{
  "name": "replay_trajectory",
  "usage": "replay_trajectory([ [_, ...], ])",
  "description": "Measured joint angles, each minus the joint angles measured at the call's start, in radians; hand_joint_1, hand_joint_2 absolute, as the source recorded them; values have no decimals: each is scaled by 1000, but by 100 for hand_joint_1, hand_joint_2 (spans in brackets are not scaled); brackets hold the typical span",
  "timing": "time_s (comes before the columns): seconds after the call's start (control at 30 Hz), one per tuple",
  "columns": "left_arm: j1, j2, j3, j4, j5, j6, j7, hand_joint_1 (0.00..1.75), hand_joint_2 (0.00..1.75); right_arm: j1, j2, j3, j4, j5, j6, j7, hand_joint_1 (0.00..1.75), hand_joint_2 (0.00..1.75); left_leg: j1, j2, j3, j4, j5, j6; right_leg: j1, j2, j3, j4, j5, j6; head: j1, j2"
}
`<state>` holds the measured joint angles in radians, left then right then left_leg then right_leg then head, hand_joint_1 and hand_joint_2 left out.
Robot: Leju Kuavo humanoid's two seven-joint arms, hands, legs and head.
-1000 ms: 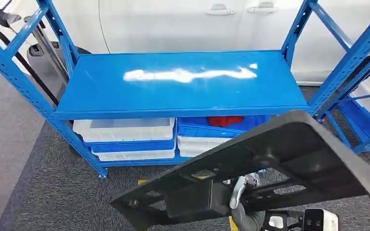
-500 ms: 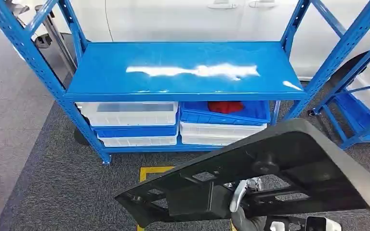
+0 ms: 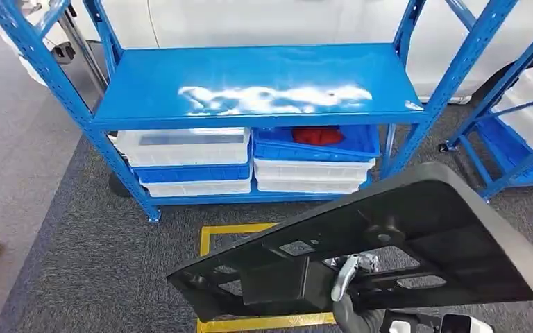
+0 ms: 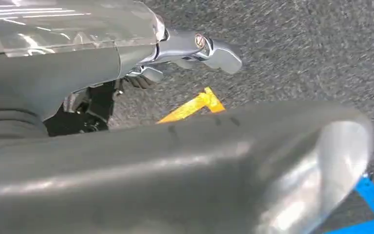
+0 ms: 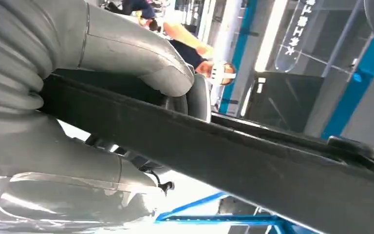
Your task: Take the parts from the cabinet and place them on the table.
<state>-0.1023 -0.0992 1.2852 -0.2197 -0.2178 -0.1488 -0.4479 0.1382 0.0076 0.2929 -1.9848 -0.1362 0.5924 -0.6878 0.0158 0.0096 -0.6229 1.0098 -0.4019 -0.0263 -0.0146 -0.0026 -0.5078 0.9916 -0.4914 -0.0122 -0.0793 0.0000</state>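
Since a second ago your whole view has shifted, so the blue rack (image 3: 250,90) sits higher in the picture and more of the yellow floor tape (image 3: 212,239) shows (the camera moved, not the rack). You hold the big black panel (image 3: 388,243) low, in front of the rack. Your right hand (image 5: 102,97) grips it, with the thumb on one face and the fingers on the other. Your left hand (image 4: 141,58) is open and empty over the floor.

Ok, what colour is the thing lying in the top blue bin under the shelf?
Red, seen best in the head view.
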Motion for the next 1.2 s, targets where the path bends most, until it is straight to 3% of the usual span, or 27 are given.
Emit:
replay_trajectory([
  [0.03,2,0,-2,0,0,3,0,0,0,0,0,0,0,-1,0,0,175,175,-1,-1,-14,34,-53,-3,2,-1,-11,0,9,-10,0,0],
  [0.1,2,0,-2,0,0,5,0,0,0,0,5,1,0,-2,0,0,175,175,0,-1,-53,184,-170,-8,5,-3,-36,3,27,-18,0,0],
  [0.13,2,-1,-3,0,0,5,0,0,0,0,5,1,0,-3,0,0,175,175,0,-1,-68,259,-206,-10,8,-4,-49,5,37,-19,0,0],
  [0.17,2,-1,-3,0,0,5,0,0,0,0,5,1,0,-3,0,0,175,175,0,-1,-72,308,-215,-11,11,-4,-63,8,46,-19,0,0],
  [0.2,2,-1,-4,0,0,6,0,0,0,0,5,1,0,-3,0,0,175,175,0,-1,-56,315,-194,-10,12,-5,-78,11,55,-19,0,0],
  [0.23,2,0,-5,0,0,6,0,0,0,0,5,1,0,-3,0,0,175,175,-1,-1,-20,279,-154,-7,13,-5,-93,16,63,-18,0,0],
  [0.3,0,0,-5,0,0,6,0,0,0,0,6,1,0,-3,0,0,175,175,-2,-2,99,114,-94,4,15,-2,-119,27,78,-13,0,0],
  [0.37,-5,2,-7,0,0,6,0,0,0,0,8,2,0,-3,0,0,175,175,-10,-2,188,-39,-140,14,17,-3,-132,35,92,-2,0,0],
  [0.47,-4,2,-7,0,0,6,0,0,0,1,8,4,0,-4,0,0,175,175,-17,-2,166,-31,-116,27,12,-5,-132,20,124,16,0,0],
  [0.5,-4,0,-8,0,0,7,0,0,0,1,8,5,0,-4,0,0,175,175,-3,2,158,-47,-96,35,18,1,-140,21,129,23,0,0],
  [0.53,-6,0,-8,0,0,7,0,0,0,2,8,5,0,-4,0,0,175,175,-5,6,146,-45,-81,42,16,5,-156,43,80,29,0,0],
  [0.57,-7,0,-8,0,1,7,-1,0,0,2,8,7,0,-4,0,0,175,175,-5,7,129,-45,-67,49,13,5,-173,94,11,31,0,0],
  [0.63,-7,0,-8,0,0,8,-1,0,0,2,8,7,0,-5,0,0,175,175,-8,8,95,-42,-42,51,7,4,-203,248,-99,40,0,0],
  [0.67,-7,0,-8,0,0,9,-1,0,0,2,8,7,0,-5,0,0,175,175,-9,8,76,-37,-29,49,6,4,-210,311,-111,43,0,0],
  [0.7,-7,0,-8,0,0,10,-1,0,0,2,8,7,1,-5,0,0,175,175,-8,8,57,-33,-18,48,4,4,-201,336,-91,45,0,0],
  [0.73,-7,0,-8,0,0,11,-1,0,0,2,8,8,1,-5,0,0,175,175,-8,8,37,-27,-8,46,1,4,-172,319,-52,46,0,0],
  [0.8,-7,0,-9,0,0,11,0,0,0,1,8,8,1,-5,0,0,175,175,-8,8,1,-13,11,40,-2,3,-66,195,4,43,0,0],
  [0.83,-9,0,-9,0,0,11,0,0,0,-1,8,8,0,-5,0,0,175,175,-8,6,-9,-4,20,36,-1,4,10,99,-14,38,0,0],
  [0.87,-8,0,-10,0,1,12,-2,0,0,-5,8,10,0,-5,1,0,175,175,-12,4,-19,-1,27,28,7,5,68,1,-60,30,0,0],
  [0.9,-7,0,-10,0,0,13,-3,0,0,-7,8,10,0,-5,3,0,175,175,-12,4,-16,-7,40,23,9,6,61,3,-57,18,0,0],
  [0.97,-8,0,-10,0,0,14,-8,0,0,-12,8,11,1,-6,3,0,175,175,-6,4,-20,-14,63,11,16,6,49,3,-41,5,0,0],
  [1.0,-4,1,-10,0,0,16,-10,0,0,-13,8,11,2,-8,3,0,175,175,-9,2,-28,-18,71,3,8,4,38,-3,-24,-7,0,0],
  [1.03,-3,1,-10,0,0,19,-12,0,0,-17,8,13,3,-10,3,0,175,175,-4,0,-39,-1,29,-1,7,-2,21,-4,-9,-16,-1,0],
  [1.07,-1,1,-11,0,0,21,-11,0,0,-20,8,13,3,-13,3,0,175,175,-3,0,-54,45,-44,-6,7,-2,4,-3,5,-26,0,0],
  [1.13,-1,0,-11,0,0,24,-11,0,0,-22,9,14,3,-15,3,0,175,175,-3,0,-82,189,-172,-13,10,-3,-31,-3,34,-28,0,0],
  [1.17,-2,0,-11,0,0,25,-11,0,0,-24,9,14,4,-17,3,0,175,175,-3,0,-89,258,-197,-15,11,-3,-51,0,48,-29,0,0],
  [1.2,-3,0,-12,0,0,28,-11,0,0,-25,9,15,7,-19,2,0,175,175,-3,0,-85,306,-185,-16,12,-3,-74,2,63,-28,0,0],
])
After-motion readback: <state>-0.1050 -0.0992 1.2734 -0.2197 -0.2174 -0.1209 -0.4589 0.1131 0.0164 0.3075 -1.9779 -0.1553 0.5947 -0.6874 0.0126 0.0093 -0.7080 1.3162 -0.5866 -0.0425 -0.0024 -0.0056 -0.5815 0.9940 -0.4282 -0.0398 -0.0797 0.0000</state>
